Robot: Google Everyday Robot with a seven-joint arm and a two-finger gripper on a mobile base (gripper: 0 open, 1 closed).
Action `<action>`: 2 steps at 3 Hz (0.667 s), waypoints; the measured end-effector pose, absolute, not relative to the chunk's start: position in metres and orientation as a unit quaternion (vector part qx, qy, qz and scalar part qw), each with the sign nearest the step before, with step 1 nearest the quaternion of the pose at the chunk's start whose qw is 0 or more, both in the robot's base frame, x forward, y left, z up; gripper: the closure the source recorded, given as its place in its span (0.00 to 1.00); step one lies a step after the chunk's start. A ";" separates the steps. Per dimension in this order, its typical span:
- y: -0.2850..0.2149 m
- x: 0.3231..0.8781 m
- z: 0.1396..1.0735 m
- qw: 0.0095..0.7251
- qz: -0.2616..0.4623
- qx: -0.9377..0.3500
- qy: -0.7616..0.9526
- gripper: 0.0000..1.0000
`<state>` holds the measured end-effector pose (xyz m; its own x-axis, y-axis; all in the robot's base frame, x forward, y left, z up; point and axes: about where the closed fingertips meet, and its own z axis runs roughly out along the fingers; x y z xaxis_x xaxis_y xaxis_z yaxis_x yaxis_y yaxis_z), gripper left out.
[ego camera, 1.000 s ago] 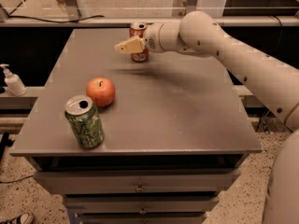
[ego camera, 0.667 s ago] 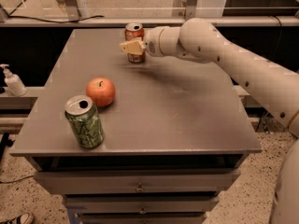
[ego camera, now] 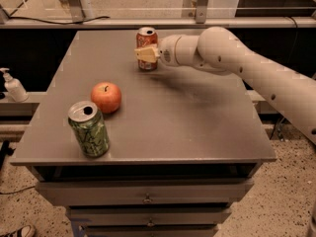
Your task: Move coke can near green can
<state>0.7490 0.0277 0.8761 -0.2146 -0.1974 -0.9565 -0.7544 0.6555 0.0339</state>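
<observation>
The coke can (ego camera: 147, 35), red-orange with a silver top, stands upright at the far middle of the grey table (ego camera: 197, 127). My gripper (ego camera: 146, 54) reaches in from the right and is shut on the can's middle, its tan fingers (ego camera: 142, 54) across the can's front. The can's base is at or just above the tabletop. The green can (ego camera: 89, 129), with jagged markings and an open silver top, stands upright near the table's front left corner, far from the coke can.
A red apple (ego camera: 106, 97) lies between the two cans, just behind the green can. A white pump bottle (ego camera: 13, 86) stands on a ledge off the table's left side. Drawers sit under the tabletop.
The coke can shifted slightly left, then back right, while the gripper moved slightly right. The apple and the green can have not moved.
</observation>
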 end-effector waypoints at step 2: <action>-0.004 0.706 0.901 0.538 0.301 -0.331 0.715 1.00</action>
